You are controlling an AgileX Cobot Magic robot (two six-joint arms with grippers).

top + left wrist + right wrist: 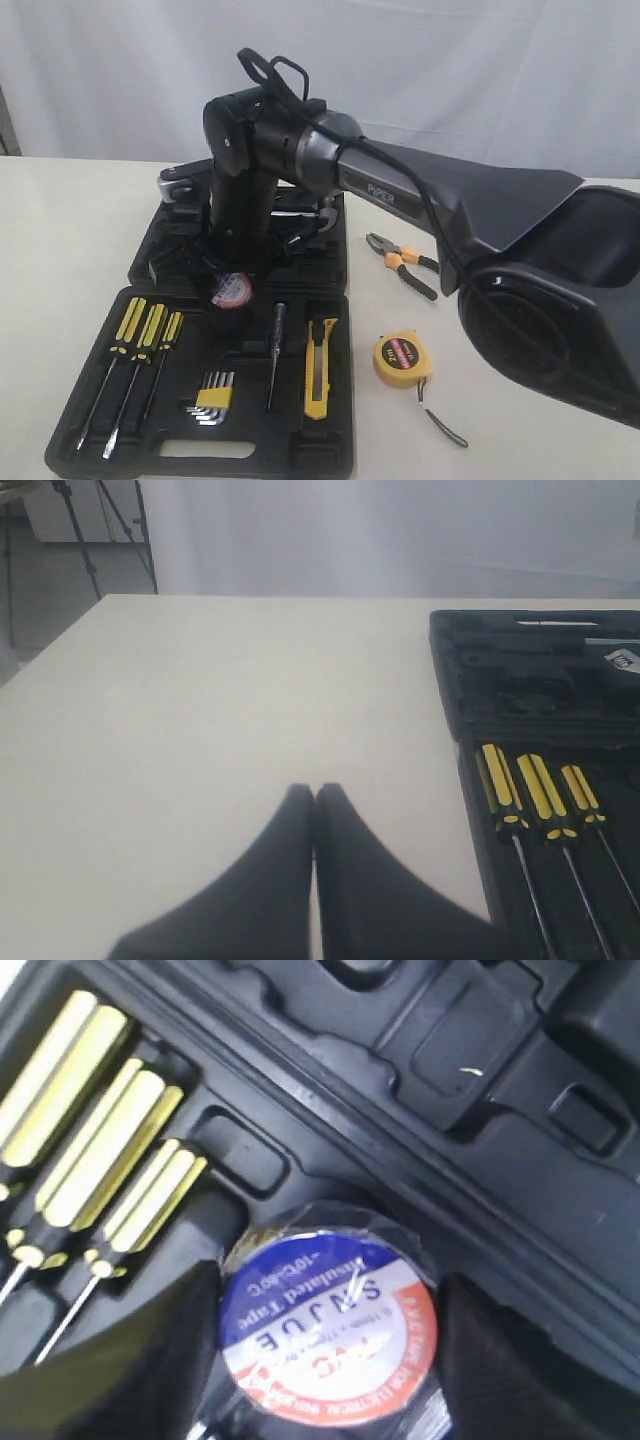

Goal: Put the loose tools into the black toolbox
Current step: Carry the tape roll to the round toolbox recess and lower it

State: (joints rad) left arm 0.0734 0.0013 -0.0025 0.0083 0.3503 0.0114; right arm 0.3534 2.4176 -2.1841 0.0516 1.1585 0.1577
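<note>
Pinching tape roll (pixel 328 1328), R gripper (pixel 231 298) hangs over toolbox (pixel 300 450) recess for drop-in; L gripper (pixel 315 810) pressed together, idle.

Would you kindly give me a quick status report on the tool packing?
Left tool shut, idle. Right tool clamped on tape roll over black toolbox. Pliers, tape measure out on table. Nothing seen blocking.

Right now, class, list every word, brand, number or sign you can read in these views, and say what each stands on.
"PiPER": side of the right arm.
"Insulated Tape": label of the tape roll, seen upside down.
"SNJUE", roughly: brand on that label; its rim print and temperature line are blurred.
Yellow tape measure: red label too small to read.
</note>
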